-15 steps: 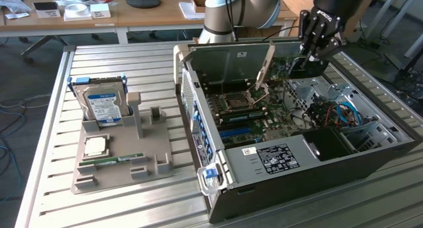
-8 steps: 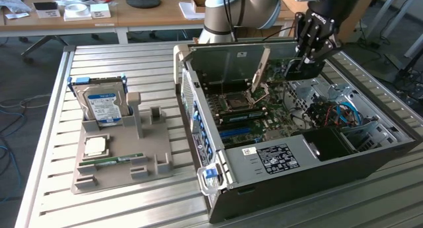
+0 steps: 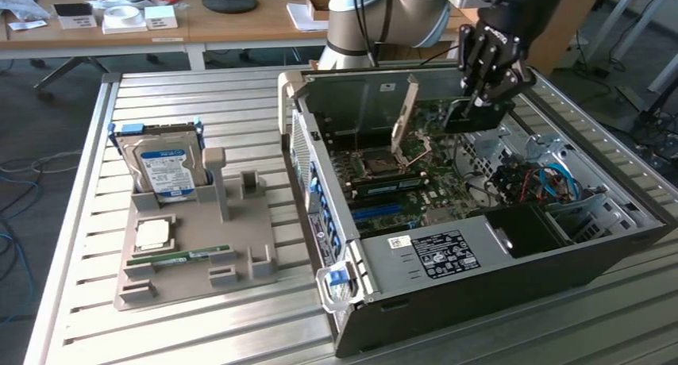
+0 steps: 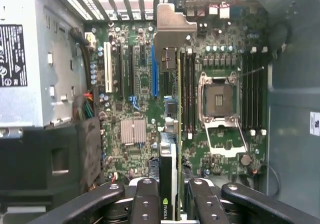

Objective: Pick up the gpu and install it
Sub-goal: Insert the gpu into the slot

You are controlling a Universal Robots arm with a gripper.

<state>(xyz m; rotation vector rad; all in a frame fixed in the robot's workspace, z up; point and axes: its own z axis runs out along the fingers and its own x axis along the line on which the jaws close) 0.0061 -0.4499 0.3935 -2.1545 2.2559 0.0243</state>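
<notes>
The gpu (image 3: 474,116) is pinched by its top edge in the hand (image 3: 490,91) and held upright over the motherboard (image 4: 135,84) inside the open case (image 3: 593,254). It's probably kept edge-down so a slot can be lined up, and it doesn't look seated yet.

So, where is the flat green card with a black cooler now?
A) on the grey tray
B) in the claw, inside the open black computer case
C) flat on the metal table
B: the claw grips the flat green card with a black cooler over the green motherboard.
</notes>
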